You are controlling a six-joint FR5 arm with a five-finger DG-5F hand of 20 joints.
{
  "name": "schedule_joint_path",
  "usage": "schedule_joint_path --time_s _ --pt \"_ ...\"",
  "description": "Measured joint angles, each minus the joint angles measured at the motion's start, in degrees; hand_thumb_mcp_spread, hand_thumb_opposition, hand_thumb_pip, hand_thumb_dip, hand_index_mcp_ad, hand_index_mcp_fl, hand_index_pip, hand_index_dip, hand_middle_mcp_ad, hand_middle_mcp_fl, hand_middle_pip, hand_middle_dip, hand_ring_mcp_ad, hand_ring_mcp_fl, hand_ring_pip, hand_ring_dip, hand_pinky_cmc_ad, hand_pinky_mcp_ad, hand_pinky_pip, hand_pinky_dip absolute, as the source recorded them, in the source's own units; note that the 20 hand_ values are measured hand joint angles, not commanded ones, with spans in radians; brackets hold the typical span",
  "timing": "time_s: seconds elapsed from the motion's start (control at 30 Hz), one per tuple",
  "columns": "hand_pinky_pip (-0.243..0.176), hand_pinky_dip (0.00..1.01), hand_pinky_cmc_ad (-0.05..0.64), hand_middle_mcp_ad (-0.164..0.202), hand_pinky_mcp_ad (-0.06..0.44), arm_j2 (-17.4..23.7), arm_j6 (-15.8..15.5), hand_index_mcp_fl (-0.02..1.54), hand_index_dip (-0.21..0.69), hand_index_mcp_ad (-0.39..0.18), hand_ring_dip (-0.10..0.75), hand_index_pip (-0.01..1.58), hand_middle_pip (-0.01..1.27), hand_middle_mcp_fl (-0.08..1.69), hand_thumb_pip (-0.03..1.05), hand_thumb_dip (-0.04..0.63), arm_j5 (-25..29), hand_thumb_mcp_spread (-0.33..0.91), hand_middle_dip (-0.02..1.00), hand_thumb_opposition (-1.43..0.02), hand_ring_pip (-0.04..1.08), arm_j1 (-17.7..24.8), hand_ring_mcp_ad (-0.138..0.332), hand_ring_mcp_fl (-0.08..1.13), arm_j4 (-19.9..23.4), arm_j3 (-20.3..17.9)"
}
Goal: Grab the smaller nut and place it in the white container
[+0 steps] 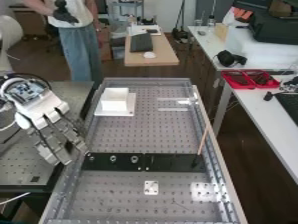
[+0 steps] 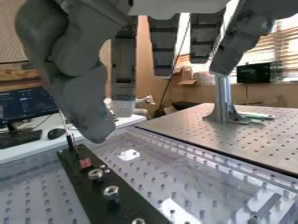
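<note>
Your fingers (image 1: 71, 135) hang straight and spread, by the edge of the counter (image 1: 146, 135), near the black strip (image 1: 171, 162); open room separates strip and white container (image 1: 115, 103).

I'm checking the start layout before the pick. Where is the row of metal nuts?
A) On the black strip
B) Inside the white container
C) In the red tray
A: the nuts sit in a row on the black strip, apart from the white container.
</note>
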Motion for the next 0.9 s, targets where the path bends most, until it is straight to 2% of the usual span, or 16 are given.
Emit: schedule_joint_path --time_s 0.1,0.2,0.47,0.73,0.9 --pt "-0.091 0.40 0.323 0.084 0.168 -0.7 -0.1 0.01 0.087 -0.122 0.049 1.56 0.14 0.12 0.80 0.222 -0.5 0.43 0.24 -0.88 0.09 0.0 0.185 0.00 0.4 0.2" --pt "-0.082 0.33 0.325 0.084 0.164 -1.2 -0.4 0.00 0.087 -0.126 0.049 1.56 0.14 0.12 0.80 0.253 -0.9 0.45 0.24 -0.90 0.09 0.0 0.185 0.00 1.1 0.4" --pt "-0.075 0.27 0.321 0.084 0.168 -2.8 -1.2 0.00 0.089 -0.136 0.056 1.56 0.13 0.12 0.79 0.269 -1.3 0.44 0.24 -0.90 0.09 0.1 0.187 0.00 2.3 0.7" --pt "-0.075 0.27 0.321 0.082 0.152 -5.6 0.3 0.00 0.089 -0.136 0.056 1.56 0.13 0.12 0.79 0.269 0.9 0.45 0.24 -0.90 0.10 1.5 0.176 0.01 4.6 -0.3" --pt "-0.075 0.27 0.321 0.082 0.150 -8.0 1.1 0.00 0.089 -0.134 0.056 1.56 0.13 0.16 0.79 0.269 4.3 0.45 0.24 -0.90 0.09 2.9 0.178 0.01 7.2 -1.1"
